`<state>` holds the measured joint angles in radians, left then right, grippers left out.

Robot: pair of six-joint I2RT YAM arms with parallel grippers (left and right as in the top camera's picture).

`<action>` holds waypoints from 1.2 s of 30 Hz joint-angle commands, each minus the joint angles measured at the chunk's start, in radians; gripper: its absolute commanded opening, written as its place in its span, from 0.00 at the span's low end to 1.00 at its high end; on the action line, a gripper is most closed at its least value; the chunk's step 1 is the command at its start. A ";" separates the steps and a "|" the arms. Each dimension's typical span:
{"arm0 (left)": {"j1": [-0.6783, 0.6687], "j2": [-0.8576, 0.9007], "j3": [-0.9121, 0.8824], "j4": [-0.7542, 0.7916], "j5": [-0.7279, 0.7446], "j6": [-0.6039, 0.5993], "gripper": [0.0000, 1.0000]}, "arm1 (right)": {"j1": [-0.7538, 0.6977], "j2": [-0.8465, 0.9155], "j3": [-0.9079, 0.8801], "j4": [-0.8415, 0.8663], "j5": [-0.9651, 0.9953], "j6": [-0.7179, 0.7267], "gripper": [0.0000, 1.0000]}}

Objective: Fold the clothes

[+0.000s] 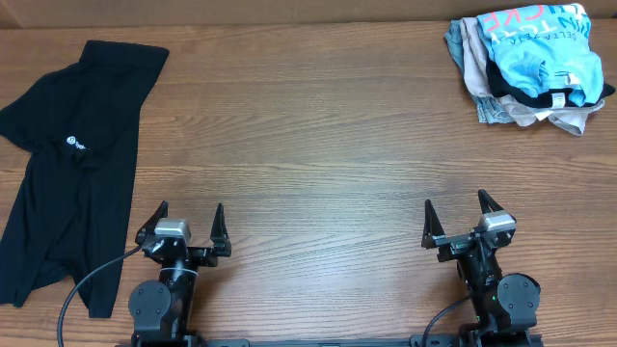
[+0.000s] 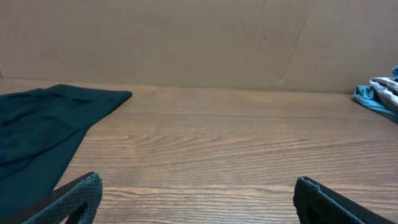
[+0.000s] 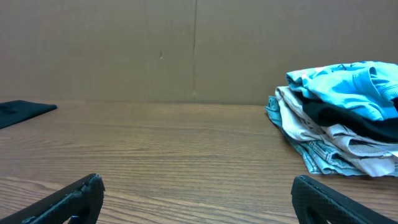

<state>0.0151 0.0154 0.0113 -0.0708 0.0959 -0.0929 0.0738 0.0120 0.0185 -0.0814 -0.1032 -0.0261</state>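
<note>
The black T-shirt (image 1: pixel 67 164) lies loosely folded lengthwise along the table's left side, its small white logo (image 1: pixel 73 143) facing up. It also shows in the left wrist view (image 2: pixel 43 127) at the left, and its far tip shows in the right wrist view (image 3: pixel 22 110). My left gripper (image 1: pixel 183 221) is open and empty near the front edge, just right of the shirt's lower part; its fingertips frame bare wood (image 2: pixel 198 190). My right gripper (image 1: pixel 455 211) is open and empty at the front right (image 3: pixel 198 190).
A pile of other garments (image 1: pixel 528 66), light blue printed shirt on top with black, beige and grey pieces beneath, sits at the back right corner; it shows in the right wrist view (image 3: pixel 339 121). A cardboard wall (image 2: pixel 199 37) stands behind the wooden table (image 1: pixel 318 145).
</note>
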 commanded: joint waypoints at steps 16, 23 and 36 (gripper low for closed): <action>0.004 -0.011 -0.006 0.000 -0.011 0.029 1.00 | 0.005 -0.009 -0.010 0.005 0.009 0.000 1.00; 0.004 -0.011 -0.006 0.000 -0.011 0.030 1.00 | 0.005 -0.009 -0.011 0.005 0.009 0.000 1.00; 0.004 -0.011 -0.006 0.000 -0.011 0.029 1.00 | 0.005 -0.009 -0.011 0.005 0.009 0.000 1.00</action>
<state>0.0151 0.0158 0.0113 -0.0708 0.0959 -0.0929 0.0734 0.0120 0.0185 -0.0807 -0.1032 -0.0261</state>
